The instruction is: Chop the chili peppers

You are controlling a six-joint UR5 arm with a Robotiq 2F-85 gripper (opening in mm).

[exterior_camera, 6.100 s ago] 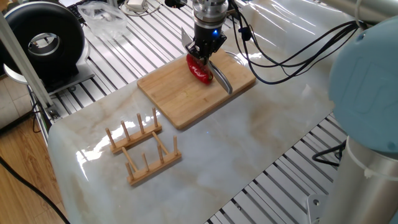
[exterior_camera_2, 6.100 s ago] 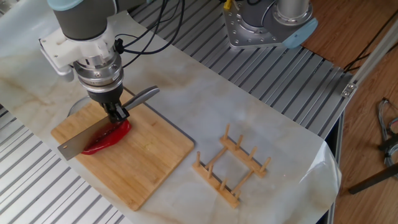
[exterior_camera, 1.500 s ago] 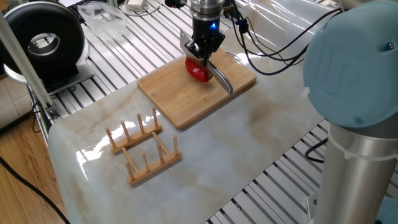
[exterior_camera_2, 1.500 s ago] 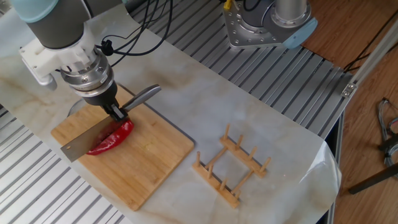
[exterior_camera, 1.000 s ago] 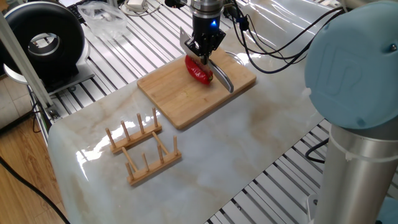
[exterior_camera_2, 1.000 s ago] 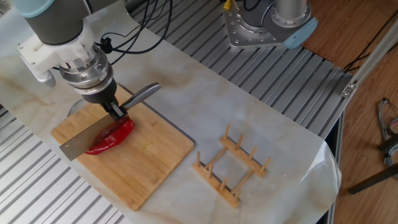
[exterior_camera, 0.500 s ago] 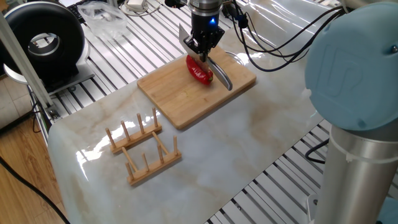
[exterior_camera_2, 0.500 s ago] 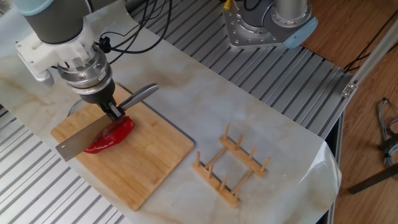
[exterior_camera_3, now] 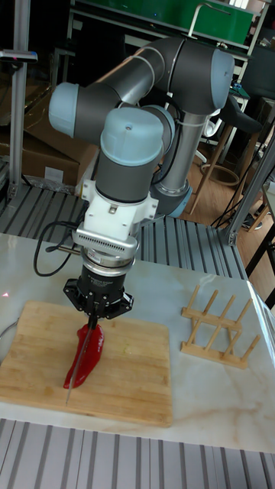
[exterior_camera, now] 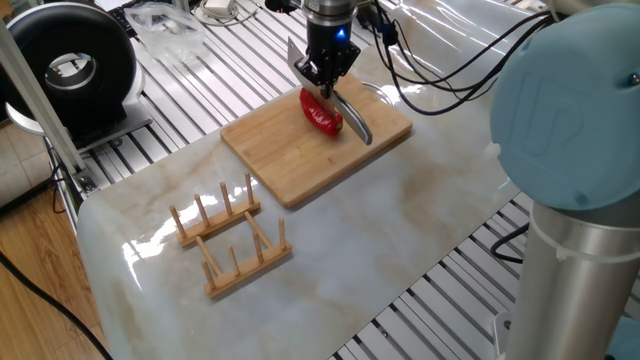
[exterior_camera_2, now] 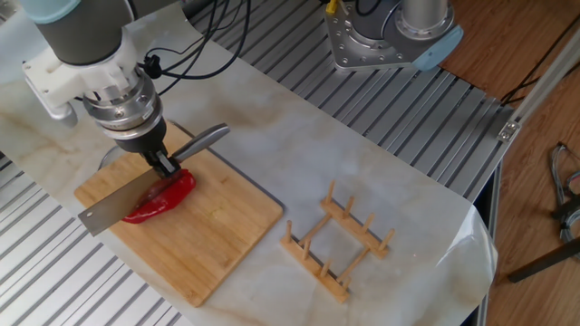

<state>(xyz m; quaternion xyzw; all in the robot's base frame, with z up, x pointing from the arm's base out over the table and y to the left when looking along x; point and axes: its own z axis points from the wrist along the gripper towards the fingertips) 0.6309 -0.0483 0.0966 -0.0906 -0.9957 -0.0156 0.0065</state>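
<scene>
The other fixed view: chili pepper [exterior_camera_2: 159,198] (whole) lies beneath gripper [exterior_camera_2: 165,166].

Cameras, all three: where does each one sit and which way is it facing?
One fixed view: high, looks down past the arm's blue shoulder at the cutting board.
The other fixed view: high on the opposite side; wrist and tool holding the knife.
Tall fixed view: raised, tilted down, facing the whole arm.
All show the chili and wooden rack.

Wooden rack [exterior_camera_2: 337,240] close beside cutting board [exterior_camera_2: 217,237]; marble between bare
</scene>
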